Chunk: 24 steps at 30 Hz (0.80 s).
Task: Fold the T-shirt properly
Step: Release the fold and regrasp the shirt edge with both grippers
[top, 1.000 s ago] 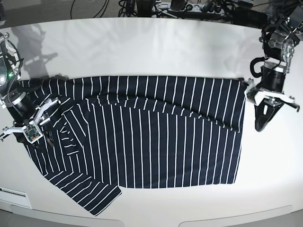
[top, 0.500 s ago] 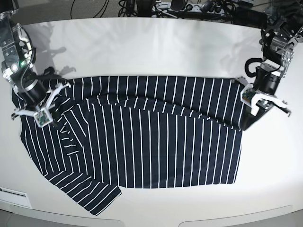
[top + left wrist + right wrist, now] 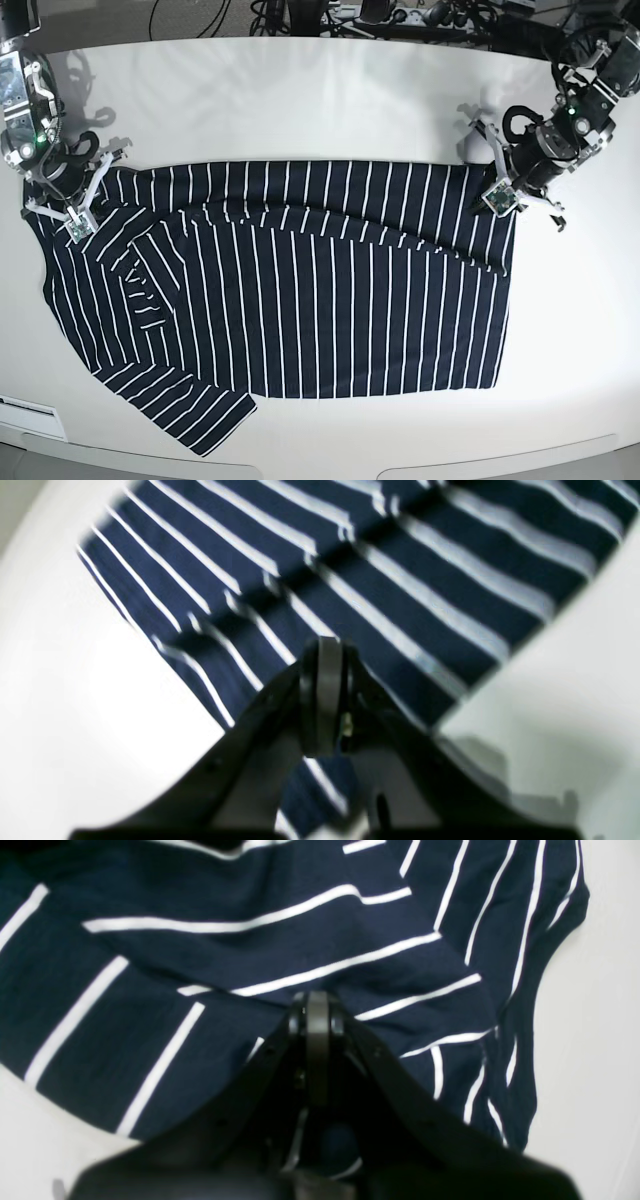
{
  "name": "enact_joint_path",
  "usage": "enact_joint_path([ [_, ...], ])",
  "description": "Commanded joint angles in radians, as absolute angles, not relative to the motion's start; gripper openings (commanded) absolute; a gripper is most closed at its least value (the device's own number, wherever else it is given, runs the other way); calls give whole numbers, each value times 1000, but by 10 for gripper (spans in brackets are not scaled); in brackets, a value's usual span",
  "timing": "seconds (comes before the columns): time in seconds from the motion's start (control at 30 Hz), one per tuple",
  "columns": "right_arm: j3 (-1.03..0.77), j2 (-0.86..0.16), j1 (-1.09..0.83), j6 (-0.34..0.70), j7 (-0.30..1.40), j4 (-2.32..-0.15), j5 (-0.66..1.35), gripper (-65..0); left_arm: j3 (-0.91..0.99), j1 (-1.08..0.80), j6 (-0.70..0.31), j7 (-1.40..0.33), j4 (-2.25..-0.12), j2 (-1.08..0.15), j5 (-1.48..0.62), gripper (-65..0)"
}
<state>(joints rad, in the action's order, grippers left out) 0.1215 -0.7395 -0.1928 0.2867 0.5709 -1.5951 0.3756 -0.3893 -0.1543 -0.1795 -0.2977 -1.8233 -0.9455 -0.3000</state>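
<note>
The T-shirt (image 3: 320,290), dark navy with thin white stripes, lies spread on the white table (image 3: 300,90), with a sleeve at the front left. My right gripper (image 3: 92,215) is at its far left corner. In the right wrist view, that gripper (image 3: 316,1007) is shut, with cloth (image 3: 150,965) puckered around its tips. My left gripper (image 3: 482,196) is over the far right corner. In the left wrist view, it (image 3: 322,652) is shut well above the flat cloth (image 3: 400,555), and no cloth shows between its jaws.
Cables and equipment (image 3: 400,15) crowd the table's far edge. Bare white table surrounds the shirt on all sides. A small white label (image 3: 30,410) sits at the front left edge.
My right gripper moved toward the far edge along the shirt's left side and shut on the cloth. My left gripper, shut throughout, swung from the bare table to above the shirt's far right corner.
</note>
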Motion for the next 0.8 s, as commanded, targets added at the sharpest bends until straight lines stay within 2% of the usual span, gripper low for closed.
enact_joint_path([
  [0.0,112,-763,-191,295,624,-1600,387,-650,-378,-144,-192,-291,-1835,-964,-305,-650],
  [0.23,110,-808,-239,292,743,-1644,528,-650,-377,-144,-271,-452,-1835,-973,-305,-650],
  [0.53,110,-832,-392,214,765,-1842,460,-650,-377,-173,-319,-504,-1889,-1009,-358,-650],
  [0.77,110,-832,-470,198,764,-1858,410,-650,-377,-221,-313,-525,-1937,-1071,-357,-650],
])
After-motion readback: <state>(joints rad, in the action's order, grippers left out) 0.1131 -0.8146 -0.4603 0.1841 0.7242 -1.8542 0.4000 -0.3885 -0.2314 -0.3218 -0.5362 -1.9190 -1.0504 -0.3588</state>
